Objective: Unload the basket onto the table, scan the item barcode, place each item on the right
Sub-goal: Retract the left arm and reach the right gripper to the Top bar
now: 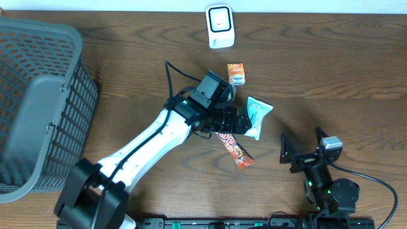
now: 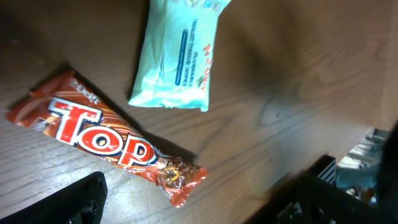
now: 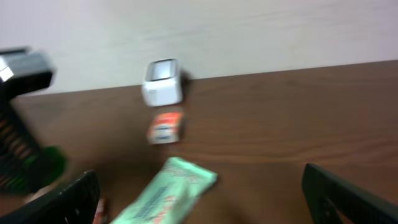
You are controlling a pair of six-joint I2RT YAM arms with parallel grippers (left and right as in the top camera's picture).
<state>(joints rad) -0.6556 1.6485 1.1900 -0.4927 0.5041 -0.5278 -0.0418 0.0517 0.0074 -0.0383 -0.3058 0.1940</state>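
Note:
A white barcode scanner (image 1: 219,25) stands at the table's far edge and also shows as the scanner (image 3: 163,81) in the right wrist view. Three items lie on the wood: a small orange box (image 1: 236,73), a light-blue wipes pack (image 1: 258,116) and a red "Top" bar (image 1: 235,149). My left gripper (image 1: 238,122) hovers open over the bar's upper end, beside the wipes pack. In its wrist view the bar (image 2: 112,140) and the pack (image 2: 177,59) lie flat, and nothing sits inside the gripper (image 2: 199,208). My right gripper (image 1: 302,145) is open and empty at the near right.
A large grey mesh basket (image 1: 38,102) fills the left side. The left arm (image 1: 159,137) stretches diagonally from the near left to the table's middle. In the right wrist view the orange box (image 3: 165,127) and the wipes pack (image 3: 168,193) lie ahead of the right gripper (image 3: 205,205).

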